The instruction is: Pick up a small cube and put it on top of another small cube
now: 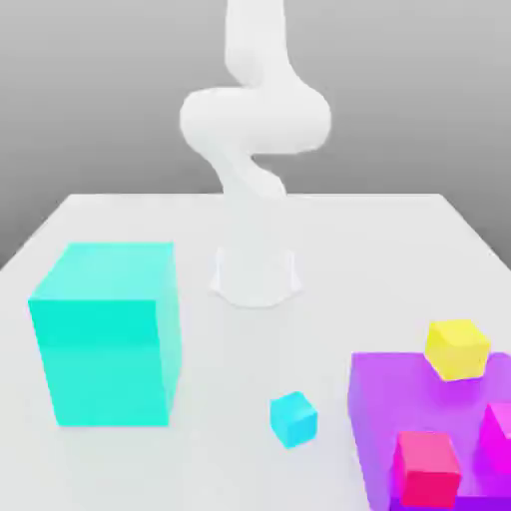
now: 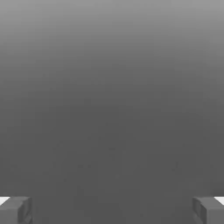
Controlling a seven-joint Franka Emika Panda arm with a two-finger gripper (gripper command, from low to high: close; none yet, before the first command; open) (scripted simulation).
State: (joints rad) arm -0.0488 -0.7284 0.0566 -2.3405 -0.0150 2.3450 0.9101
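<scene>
The small cyan-blue cube (image 1: 292, 418) sits on the white table near the front, between the big turquoise block and the purple platform. The small yellow cube (image 1: 457, 348) rests on the far corner of the purple platform (image 1: 379, 419) at the exterior view's right. In the hand view my gripper (image 2: 112, 210) stands open, its two grey fingertips (image 2: 17, 210) far apart with nothing between them, facing plain grey background. The white arm (image 1: 255, 130) rises from its base at the back middle of the table, well away from both cubes.
A large turquoise block (image 1: 105, 334) stands at the exterior view's left. On the purple platform a small pink-red cube (image 1: 427, 467) and a magenta cube (image 1: 499, 431) lie near the front right. The arm's base (image 1: 255, 274) sits mid-table.
</scene>
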